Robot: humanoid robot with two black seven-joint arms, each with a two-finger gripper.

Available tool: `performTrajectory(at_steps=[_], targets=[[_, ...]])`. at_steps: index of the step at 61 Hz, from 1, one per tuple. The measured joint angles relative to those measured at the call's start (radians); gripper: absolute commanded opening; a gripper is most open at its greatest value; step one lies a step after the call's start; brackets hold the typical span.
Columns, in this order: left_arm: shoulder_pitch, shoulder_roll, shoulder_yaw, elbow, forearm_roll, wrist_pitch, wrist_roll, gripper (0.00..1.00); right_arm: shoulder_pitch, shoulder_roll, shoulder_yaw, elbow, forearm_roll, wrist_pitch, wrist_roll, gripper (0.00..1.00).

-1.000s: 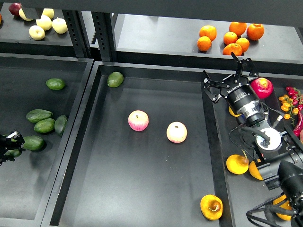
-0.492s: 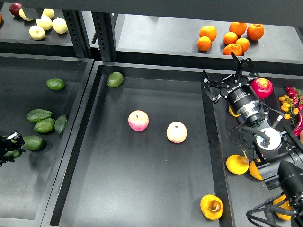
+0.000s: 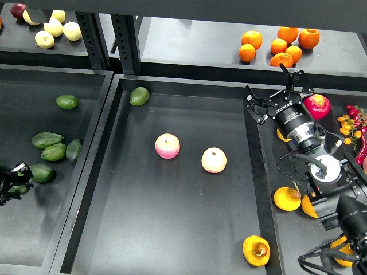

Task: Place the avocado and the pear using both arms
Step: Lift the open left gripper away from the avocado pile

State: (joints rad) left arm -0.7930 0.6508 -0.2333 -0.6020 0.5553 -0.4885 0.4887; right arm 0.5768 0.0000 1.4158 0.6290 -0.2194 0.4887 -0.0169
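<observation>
A green avocado (image 3: 139, 95) lies in the far left corner of the centre tray (image 3: 172, 229). An orange-yellow pear (image 3: 256, 250) with a dark dimple lies at the tray's near right corner. My right gripper (image 3: 274, 87) is open and empty above the divider between the centre and right trays, far from both fruits. My left gripper (image 3: 11, 182) shows small and dark at the left edge, next to an avocado (image 3: 41, 173) in the left tray. Its fingers cannot be told apart.
Two pink-and-yellow apples (image 3: 167, 145) (image 3: 214, 160) lie mid-tray. Several more avocados (image 3: 53, 148) lie in the left tray. Pears (image 3: 287, 199), a red fruit (image 3: 317, 106) and small tomatoes sit in the right tray under my right arm. Oranges (image 3: 280, 44) and pale fruit (image 3: 54, 27) are on the back shelf.
My left gripper has slid slightly down and right at the frame edge. The right arm and all the fruit have not moved.
</observation>
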Motion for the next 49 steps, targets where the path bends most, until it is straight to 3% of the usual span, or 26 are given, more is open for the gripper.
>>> performTrajectory(at_steps=[17, 49], targets=[[0.001, -0.008, 0.000, 0.005, 0.000, 0.000, 0.000, 0.47, 0.000, 0.000, -0.001, 0.000, 0.000, 0.000, 0.000, 1.00], [0.014, -0.019, -0.012, 0.004, 0.000, 0.000, 0.000, 0.70, -0.006, 0.000, 0.000, 0.000, 0.000, 0.000, 0.000, 1.00]])
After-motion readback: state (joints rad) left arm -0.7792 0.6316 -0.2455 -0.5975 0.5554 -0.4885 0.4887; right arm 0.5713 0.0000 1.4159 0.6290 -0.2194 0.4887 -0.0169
